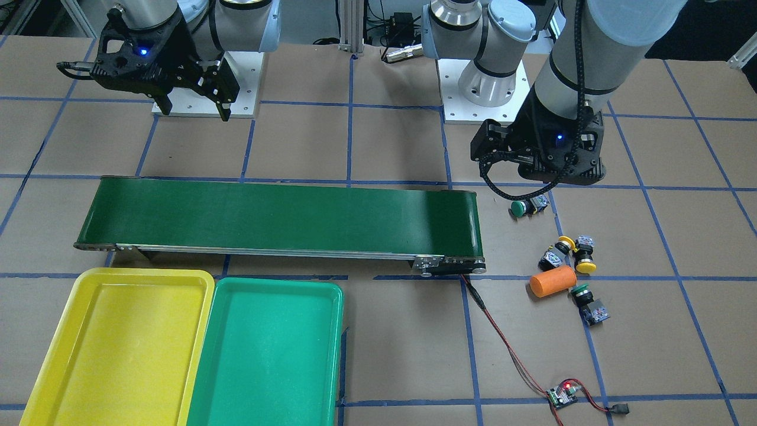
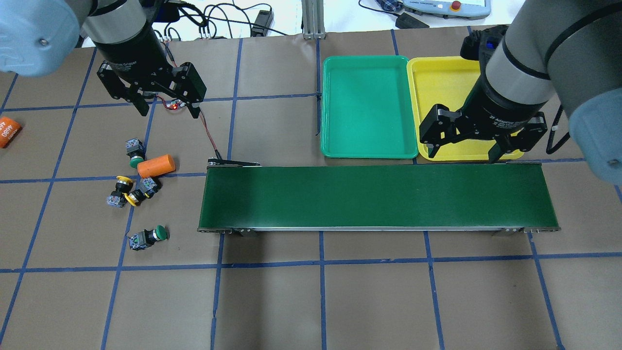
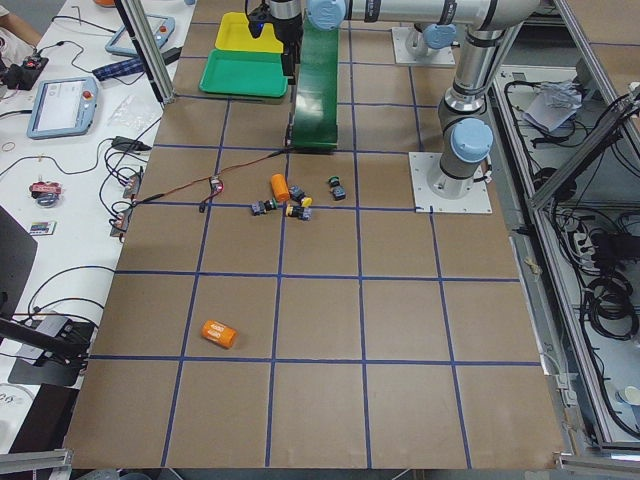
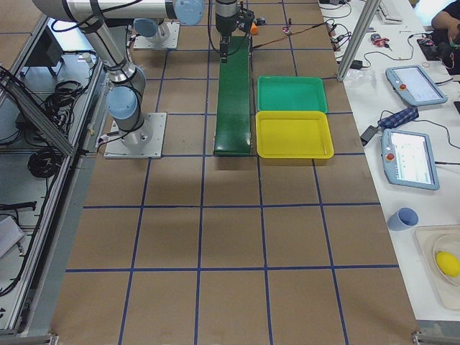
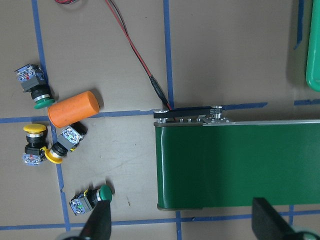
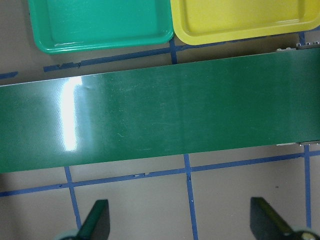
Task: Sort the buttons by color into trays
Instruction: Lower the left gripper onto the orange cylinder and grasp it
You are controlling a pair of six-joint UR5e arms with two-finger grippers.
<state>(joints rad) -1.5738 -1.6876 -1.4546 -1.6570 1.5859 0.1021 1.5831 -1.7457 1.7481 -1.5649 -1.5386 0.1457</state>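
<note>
Buttons (image 2: 135,151): four, loose on table (image 2: 311,301) by belt (image 2: 379,197), robot's left end. Trays (image 2: 369,107) empty. Wide, holding nothing: left jaws, right jaws. Step: first pick pending. Next: left jaws lower astride one button.

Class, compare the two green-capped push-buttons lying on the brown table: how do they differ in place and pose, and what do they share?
One green-capped push-button lies close beside the orange cylinder; the other green-capped push-button lies alone, nearer the robot. The first's cap points toward the robot; the other's points toward the dark-green conveyor belt. Both lie on their sides with black bodies, ungripped.
</note>
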